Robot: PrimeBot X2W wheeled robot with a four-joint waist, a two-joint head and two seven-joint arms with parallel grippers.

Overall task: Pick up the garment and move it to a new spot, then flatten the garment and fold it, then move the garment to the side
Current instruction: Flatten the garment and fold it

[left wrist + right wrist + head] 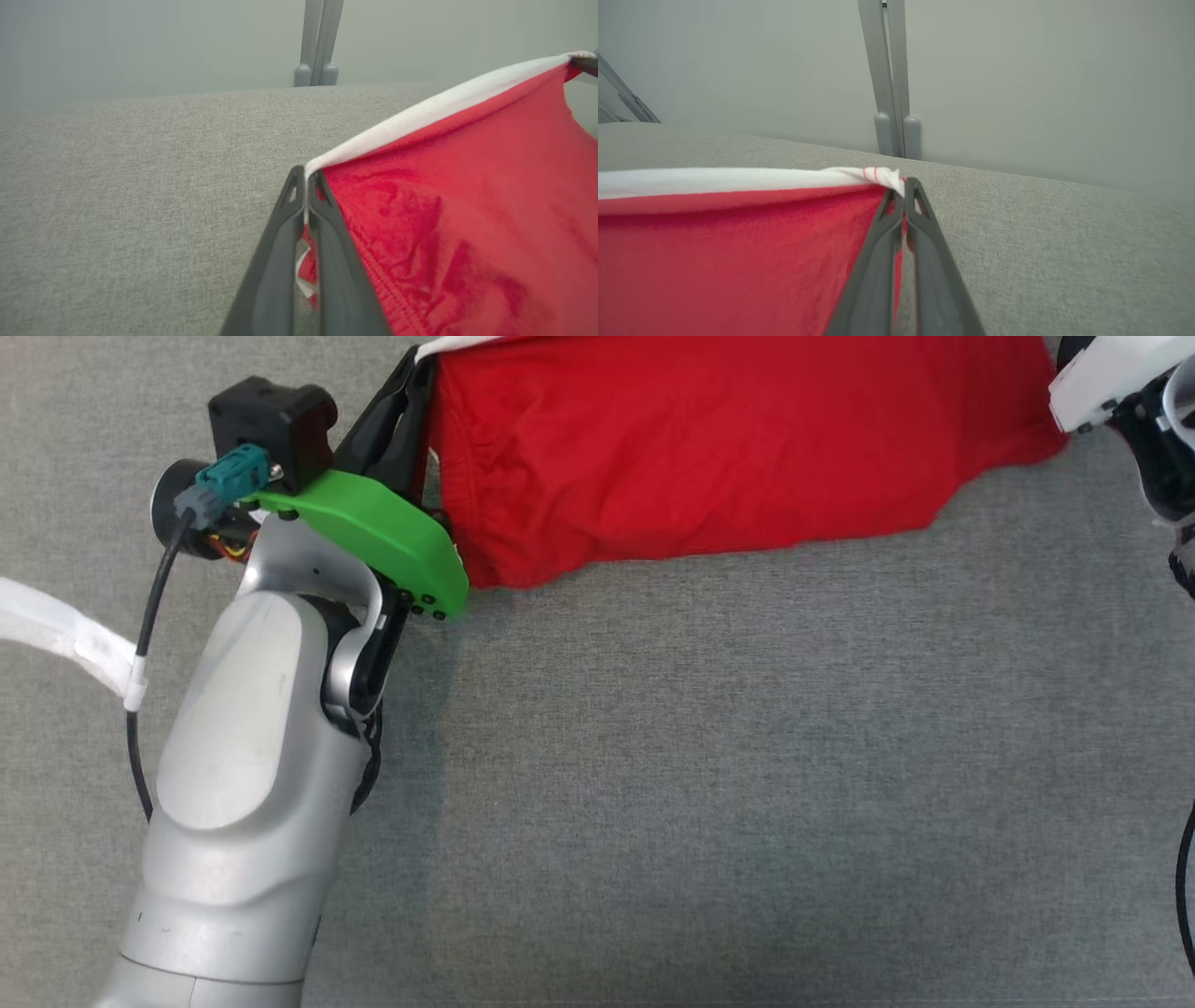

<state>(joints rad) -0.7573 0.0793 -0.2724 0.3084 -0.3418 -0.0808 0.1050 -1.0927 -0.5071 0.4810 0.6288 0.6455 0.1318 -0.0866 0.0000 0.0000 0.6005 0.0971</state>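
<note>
Head view gives us the left hand [420, 364] at the upper left, its two dark fingers pinched together on the left corner of a red fabric garment [709, 457]. A bright green plastic guard [373, 527] and a black box-shaped camera housing [271, 425] sit on that wrist, and a thin black cable [154, 607] runs down beside the silver forearm. The garment spreads rightward across the top of this view, over a counter covered in grey woven cloth [747, 784]. Its far end reaches the white-shelled right arm [1111, 383] in the upper right corner. Its lower hem lies close to the counter and casts a narrow shadow; we cannot tell whether it touches.

Left wrist view shows us the same grip from close by. The fingertips meet on the end of a white fabric band [434, 109] that edges the garment's top, and the band runs taut up to the right.

Right wrist view shows the right hand [903, 189] clamped on the band's other end, where thin red stitch lines cross the white. Red cloth hangs below the band to the left. Two grey upright posts [889, 79] stand against a pale wall beyond the counter's far edge.
</note>
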